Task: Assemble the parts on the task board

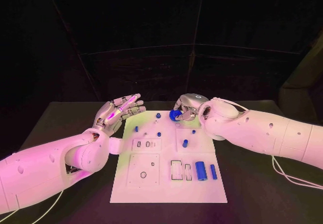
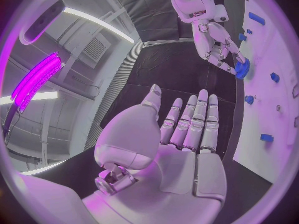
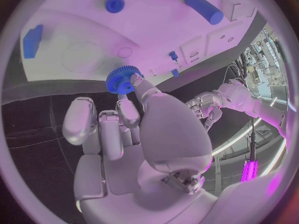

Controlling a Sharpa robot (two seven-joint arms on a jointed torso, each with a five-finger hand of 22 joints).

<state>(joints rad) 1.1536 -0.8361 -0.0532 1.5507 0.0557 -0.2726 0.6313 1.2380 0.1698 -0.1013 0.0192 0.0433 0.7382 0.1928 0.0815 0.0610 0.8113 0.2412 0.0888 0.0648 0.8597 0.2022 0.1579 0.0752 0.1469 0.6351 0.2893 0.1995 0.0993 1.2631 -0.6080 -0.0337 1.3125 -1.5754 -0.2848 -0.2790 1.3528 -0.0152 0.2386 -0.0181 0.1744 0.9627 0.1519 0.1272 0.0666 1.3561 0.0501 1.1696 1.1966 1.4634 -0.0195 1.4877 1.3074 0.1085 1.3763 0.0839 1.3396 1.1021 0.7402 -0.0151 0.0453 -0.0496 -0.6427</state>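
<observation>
Your right hand pinches a blue gear between thumb and fingertip, holding it over the far edge of the board. Your left hand is flat and spread, empty, raised beside the board's far left corner

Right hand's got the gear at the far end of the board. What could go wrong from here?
1. The right hand pinches the gear by fingertips only; it may slip or tilt.
2. Small pegs stand near it on the board; lowering could knock one.
3. The left hand hovers open nearby; the hands might collide.
</observation>
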